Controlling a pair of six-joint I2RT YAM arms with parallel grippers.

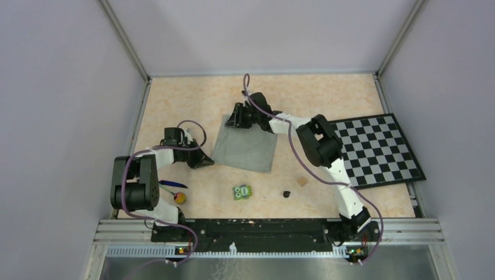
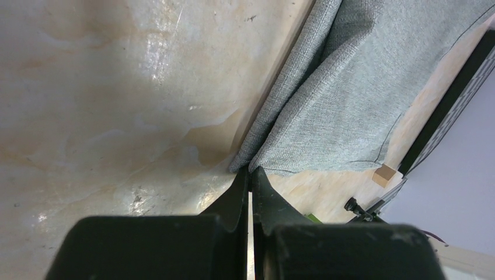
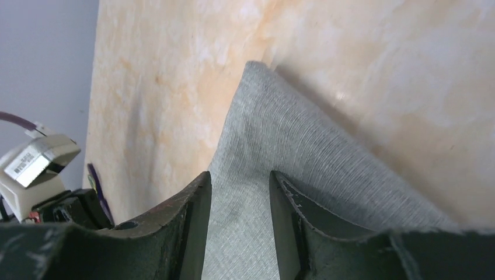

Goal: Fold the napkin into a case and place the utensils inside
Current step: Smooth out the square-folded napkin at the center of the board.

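Zero utensils are in yet, and I see no case yet either. The napkin point(image 1: 248, 149) lies as a squarish grey sheet mid-tabletop point(image 1: 192, 99), left of the checkerboard mat point(image 1: 379, 149) and apart from it. In the left wrist view its edge shows two layers, so I judge it folded at least once, but it is nowhere near a narrow pouch.

The left gripper point(image 2: 251, 172) is fully closed, with its tips right at the napkin's near-left corner. I can't tell whether any cloth is nipped between them. The right gripper point(image 3: 239, 175) sits at the far-left corner with its jaws part open. They are open over the cloth, which runs on beneath them, so nothing is gripped there yet.

Both utensils lie out on the tabletop by the left arm's base, well apart from the napkin. The blue utensil point(image 1: 173, 184) lies just beyond the yellow-headed utensil point(image 1: 180, 198). The green owl block point(image 1: 242, 192), a small black piece point(image 1: 286, 193) and the tan cube point(image 1: 302, 181) sit in front of the napkin, none of them touching it.

My read is that this is early and mid-fold. Left to do: clamp the corners, finish folding down to a long case, then pick up both utensils one by one and slide them in. So most of the task remains.
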